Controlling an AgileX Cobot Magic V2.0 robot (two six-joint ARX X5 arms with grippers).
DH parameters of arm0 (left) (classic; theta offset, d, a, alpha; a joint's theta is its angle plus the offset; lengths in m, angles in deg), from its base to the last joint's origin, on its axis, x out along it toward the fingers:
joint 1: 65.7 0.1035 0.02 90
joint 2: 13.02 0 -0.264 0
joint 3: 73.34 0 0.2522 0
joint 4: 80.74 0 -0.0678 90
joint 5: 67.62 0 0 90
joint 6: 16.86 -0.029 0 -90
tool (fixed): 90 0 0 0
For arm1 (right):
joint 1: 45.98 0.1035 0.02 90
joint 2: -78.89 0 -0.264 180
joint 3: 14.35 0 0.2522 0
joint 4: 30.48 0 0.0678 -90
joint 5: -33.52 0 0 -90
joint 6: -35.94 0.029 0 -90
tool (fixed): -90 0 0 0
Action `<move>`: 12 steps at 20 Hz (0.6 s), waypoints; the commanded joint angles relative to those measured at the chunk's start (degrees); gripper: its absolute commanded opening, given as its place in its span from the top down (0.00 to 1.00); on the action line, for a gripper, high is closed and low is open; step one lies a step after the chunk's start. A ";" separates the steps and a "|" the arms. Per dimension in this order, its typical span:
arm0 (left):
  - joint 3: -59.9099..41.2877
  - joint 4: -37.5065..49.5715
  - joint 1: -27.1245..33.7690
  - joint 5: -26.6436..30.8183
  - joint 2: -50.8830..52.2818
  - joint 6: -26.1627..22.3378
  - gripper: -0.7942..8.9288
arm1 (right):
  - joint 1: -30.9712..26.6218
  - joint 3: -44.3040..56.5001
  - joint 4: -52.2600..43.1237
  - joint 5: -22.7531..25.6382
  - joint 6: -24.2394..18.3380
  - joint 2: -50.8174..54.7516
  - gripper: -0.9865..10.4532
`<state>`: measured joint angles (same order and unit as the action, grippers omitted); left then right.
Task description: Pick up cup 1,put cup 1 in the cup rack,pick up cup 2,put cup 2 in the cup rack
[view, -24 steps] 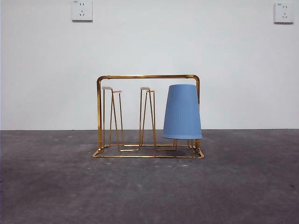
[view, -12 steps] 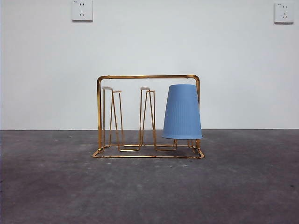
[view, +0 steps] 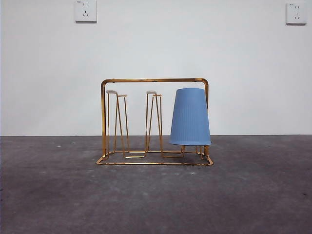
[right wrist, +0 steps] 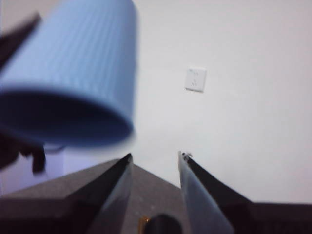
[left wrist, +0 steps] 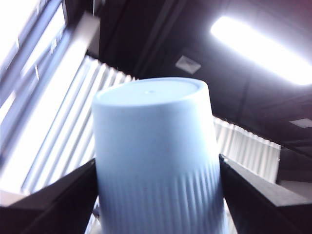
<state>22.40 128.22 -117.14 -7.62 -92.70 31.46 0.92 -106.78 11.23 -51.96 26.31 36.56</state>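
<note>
The gold wire cup rack [view: 153,80] stands mid-table in the front view. One blue ribbed cup [view: 190,117] sits upside down on its right-hand prongs; the middle and left prongs are bare. My left gripper [left wrist: 157,163] is shut on a second blue cup [left wrist: 156,156], held bottom up, high and out of the front view. The right wrist view shows that same cup [right wrist: 73,73] held aloft beside my right gripper [right wrist: 155,157], which is open with nothing between its jaws. Neither arm shows in the front view.
The dark grey table [view: 156,200] runs to a white wall with a socket [view: 85,10] at upper left and a second socket [view: 296,13] at upper right. A socket [right wrist: 195,79] also shows in the right wrist view.
</note>
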 commanded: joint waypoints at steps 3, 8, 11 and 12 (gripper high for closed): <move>-0.02 -11.41 3.43 0.39 5.03 -8.57 0.92 | -0.02 0.50 7.17 0.76 0.61 3.28 0.77; -0.02 -48.06 4.07 23.67 15.06 -36.52 0.92 | -0.02 0.50 19.21 7.76 0.59 5.11 0.77; -0.02 -61.02 3.21 36.87 17.92 -43.45 0.92 | -0.02 0.50 21.90 9.44 0.59 5.11 0.77; -0.02 -63.54 3.06 39.32 18.38 -44.15 0.92 | -0.02 0.50 22.16 9.44 0.61 5.11 0.77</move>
<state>22.46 66.10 -113.78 29.54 -74.10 -7.23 0.92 -106.71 33.61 -42.78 26.31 41.52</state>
